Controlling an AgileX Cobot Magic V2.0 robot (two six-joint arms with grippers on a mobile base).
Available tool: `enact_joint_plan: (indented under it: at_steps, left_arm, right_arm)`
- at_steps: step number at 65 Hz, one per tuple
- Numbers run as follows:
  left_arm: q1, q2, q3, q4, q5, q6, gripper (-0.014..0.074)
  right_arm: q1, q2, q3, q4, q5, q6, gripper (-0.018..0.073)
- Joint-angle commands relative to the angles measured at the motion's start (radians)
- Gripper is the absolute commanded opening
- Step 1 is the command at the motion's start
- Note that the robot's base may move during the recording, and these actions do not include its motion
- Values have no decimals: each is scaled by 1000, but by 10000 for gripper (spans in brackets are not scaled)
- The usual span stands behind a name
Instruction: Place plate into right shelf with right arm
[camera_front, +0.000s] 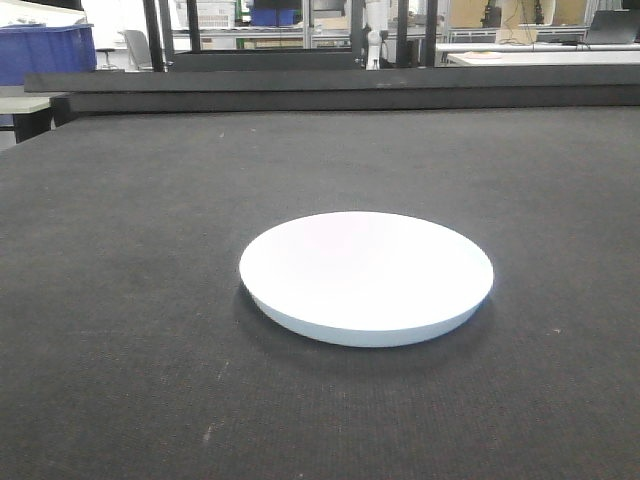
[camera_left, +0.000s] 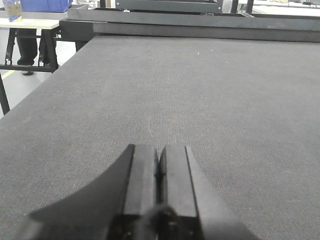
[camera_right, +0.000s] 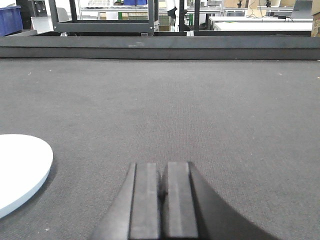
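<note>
While plate lies flat on dark mat, left gripper and right gripper both closed, empty.

Plain white, round, shallow plate, right side up, flat on dark textured table

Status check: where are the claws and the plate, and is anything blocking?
Left claw shut, empty. Right claw shut, empty. Plate flat on dark mat, not gripped, to the right claw's left. No obstruction seen around plate.
</note>
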Motion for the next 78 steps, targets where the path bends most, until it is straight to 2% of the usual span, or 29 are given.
enact_joint_plan:
  at_steps: [1,29,44,48,54,64,72,78]
  left_arm:
    - [1,-5,8,-4,-86,-3,-47]
    - [1,-5,8,-4,-86,-3,-47]
    - [1,-5,8,-4,-86,-3,-47]
    - [1,-5,8,-4,-86,-3,-47]
    - [1,-5,8,-4,-86,-3,-47]
    - [1,-5,8,-4,-86,-3,-47]
    - [1,-5,8,-4,-86,-3,-47]
    - [1,-5,8,-4,-86,-3,-47]
  right_arm:
    - [-7,-12,-11,-11,-96,-3,56]
    - [-7,-12,-11,-11,-101,-3,56]
    - [-4,-12,-11,4,-276,2,56]
    - [1,-12,-23,4,-296,44,56]
    - [14,-12,-100,3,-203,90,56]
    - [41,37,-352,-6,130,90,56]
    - [66,162,-560,0,382,87,56]
    - [83,286,-682,32,521,33,56]
